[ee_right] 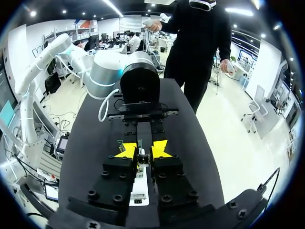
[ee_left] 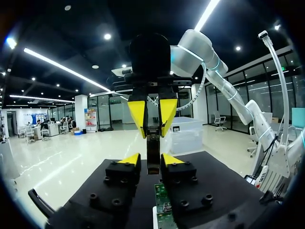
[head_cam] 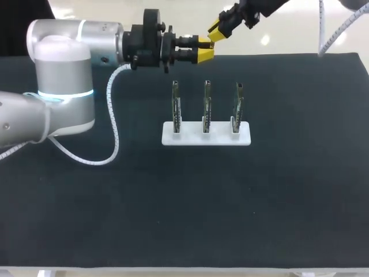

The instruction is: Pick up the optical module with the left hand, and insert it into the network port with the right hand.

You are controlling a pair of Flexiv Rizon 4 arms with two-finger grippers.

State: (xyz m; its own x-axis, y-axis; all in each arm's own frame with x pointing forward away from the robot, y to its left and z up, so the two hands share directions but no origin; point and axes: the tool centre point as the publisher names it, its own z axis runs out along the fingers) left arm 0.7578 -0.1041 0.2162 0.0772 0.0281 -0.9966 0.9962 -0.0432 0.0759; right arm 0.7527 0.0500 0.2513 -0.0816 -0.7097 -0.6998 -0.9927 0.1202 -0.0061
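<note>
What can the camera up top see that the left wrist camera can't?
Only the head view shows the whole white holder with three boards standing in a row, and the big left arm. Only the left wrist view shows the little dark optical module up close, held by the right hand. Both show the left hand and right hand close together above the black table.

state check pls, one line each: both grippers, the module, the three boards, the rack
Optical module: in the air, between the two grippers.
Right gripper: shut on the optical module.
Left gripper: at the module's other end; it is opening.
Left board, middle board, right board: upright in the rack.
White rack: flat on the table.
</note>
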